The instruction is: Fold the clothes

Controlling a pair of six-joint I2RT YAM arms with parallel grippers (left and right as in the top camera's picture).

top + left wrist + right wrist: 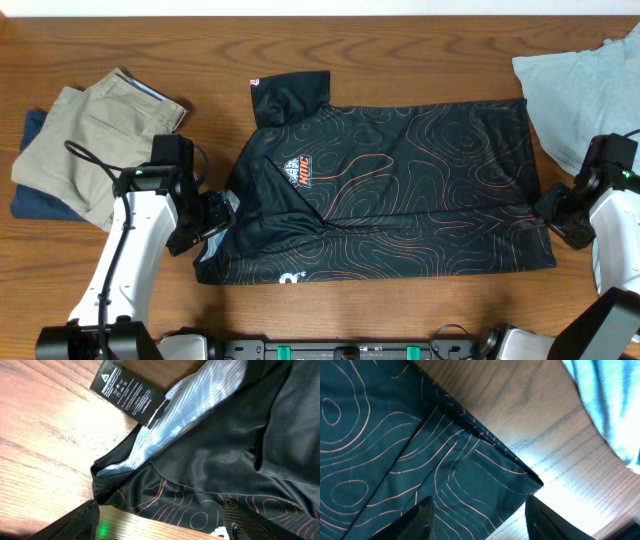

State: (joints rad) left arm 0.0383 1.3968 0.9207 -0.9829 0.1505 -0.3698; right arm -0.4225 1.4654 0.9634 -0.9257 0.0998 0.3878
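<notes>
Overhead: black short-sleeved contour-line jersey (pixel 400 180) mid-table. Left gripper (pixel 213 218) at left edge, right gripper (pixel 560 212) at right hem, both jaws spread, nothing held. Risk: finger snags fabric, fold drags open.

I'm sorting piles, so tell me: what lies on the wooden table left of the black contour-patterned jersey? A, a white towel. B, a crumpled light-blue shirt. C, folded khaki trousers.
C: the folded khaki trousers sit left of the black contour-patterned jersey; the light-blue shirt lies at the right end.
</notes>
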